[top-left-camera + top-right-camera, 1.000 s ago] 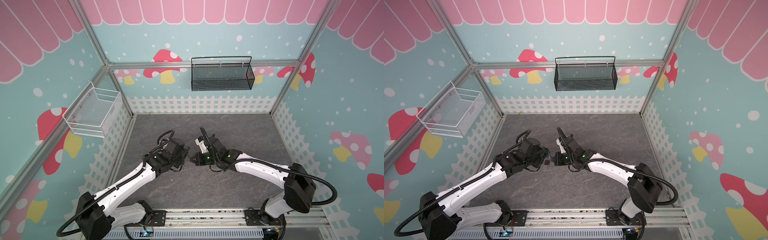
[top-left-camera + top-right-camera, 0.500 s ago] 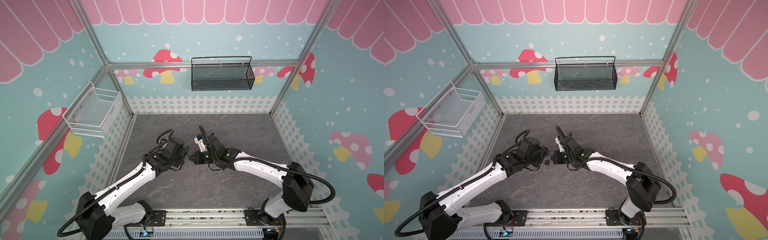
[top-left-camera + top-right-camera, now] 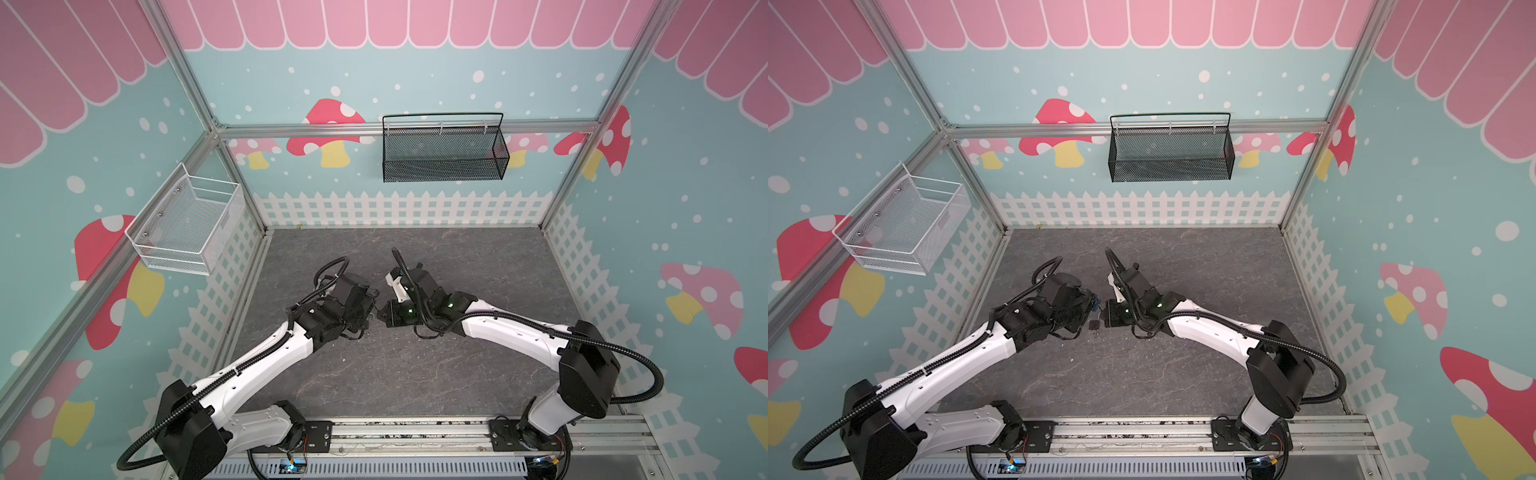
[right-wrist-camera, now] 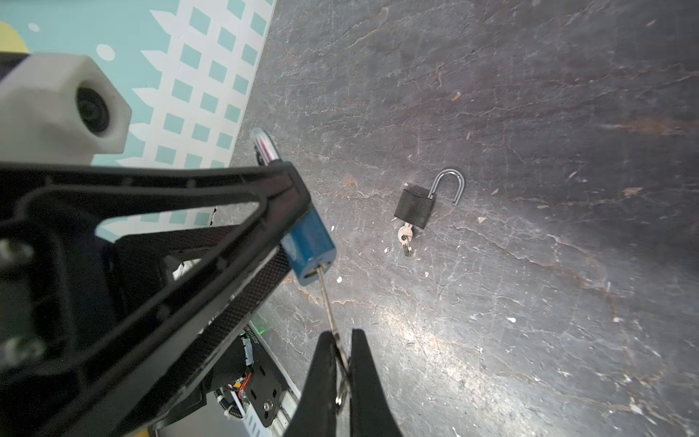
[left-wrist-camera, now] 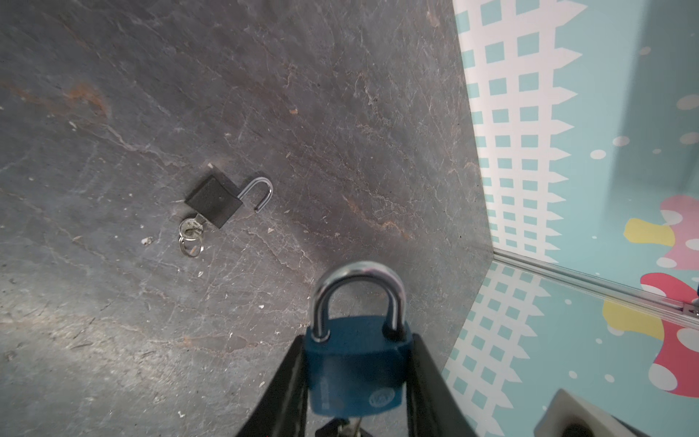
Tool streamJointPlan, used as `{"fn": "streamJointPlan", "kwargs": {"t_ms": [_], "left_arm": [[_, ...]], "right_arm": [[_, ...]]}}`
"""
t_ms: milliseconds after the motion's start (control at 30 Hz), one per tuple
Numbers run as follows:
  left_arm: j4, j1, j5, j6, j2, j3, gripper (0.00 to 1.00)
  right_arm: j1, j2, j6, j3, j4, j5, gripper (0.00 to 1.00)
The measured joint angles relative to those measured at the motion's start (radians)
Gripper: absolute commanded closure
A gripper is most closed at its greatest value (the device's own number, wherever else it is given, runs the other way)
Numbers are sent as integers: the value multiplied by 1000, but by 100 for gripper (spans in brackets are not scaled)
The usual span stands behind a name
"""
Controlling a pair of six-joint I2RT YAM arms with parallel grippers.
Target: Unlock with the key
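The right pincer (image 4: pixel 342 336) was pinched shut on the key (image 4: pixel 327 299), its tip at the keyhole of the blue padlock (image 5: pixel 355 370) clamped in the left pincer (image 5: pixel 357 340) near the centre of both top views, where a skewed push could have jammed the key or twisted the blue padlock loose.
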Motion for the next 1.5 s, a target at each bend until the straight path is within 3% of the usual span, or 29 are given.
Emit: {"fn": "streamJointPlan", "kwargs": {"t_ms": [367, 1500], "left_arm": [[2, -29, -41, 27, 2, 8, 100], [25, 13, 21, 54, -3, -34, 100]], "right_arm": [[-5, 1, -16, 70, -113, -10, 100], [-22, 6, -13, 113, -175, -46, 100]]}}
